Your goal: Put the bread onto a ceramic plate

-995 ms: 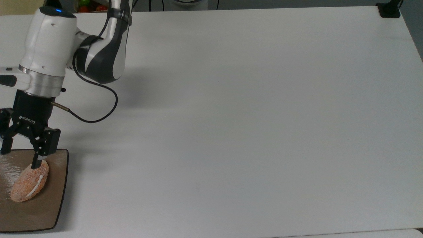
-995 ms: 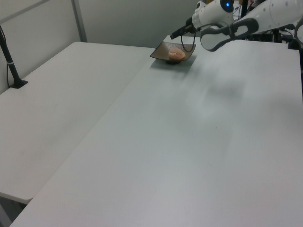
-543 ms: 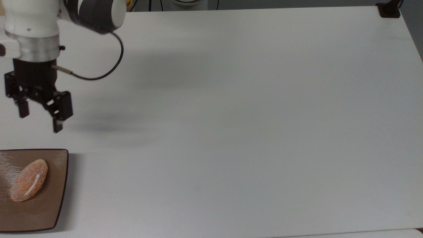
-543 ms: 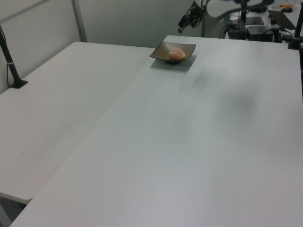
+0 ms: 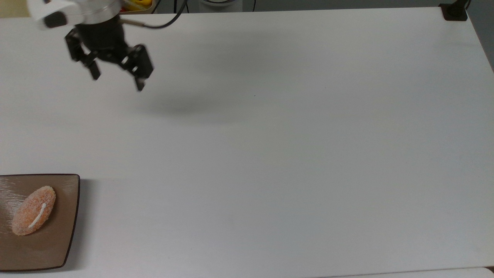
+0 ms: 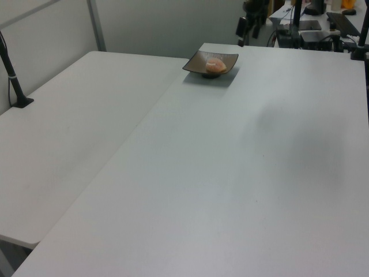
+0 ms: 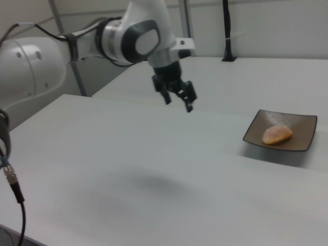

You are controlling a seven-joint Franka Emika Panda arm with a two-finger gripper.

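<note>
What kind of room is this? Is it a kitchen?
Probably a robot lab, not a kitchen. A white robot arm with a black gripper hangs over bare white tables, and the small orange-tan bread on the glossy brown square plate looks like a test prop.

You have a broad white tabletop (image 5: 293, 146) in front of you, matte and plain. In the top view, the one thing resting directly on it is the brown square plate (image 5: 58, 239), down at about 8 o'clock by the top view's left edge, partly cut off there. A soft shadow falls on the surface near 11 o'clock. In the left view the plate (image 6: 199, 62) sits at 12 o'clock, far back.
</note>
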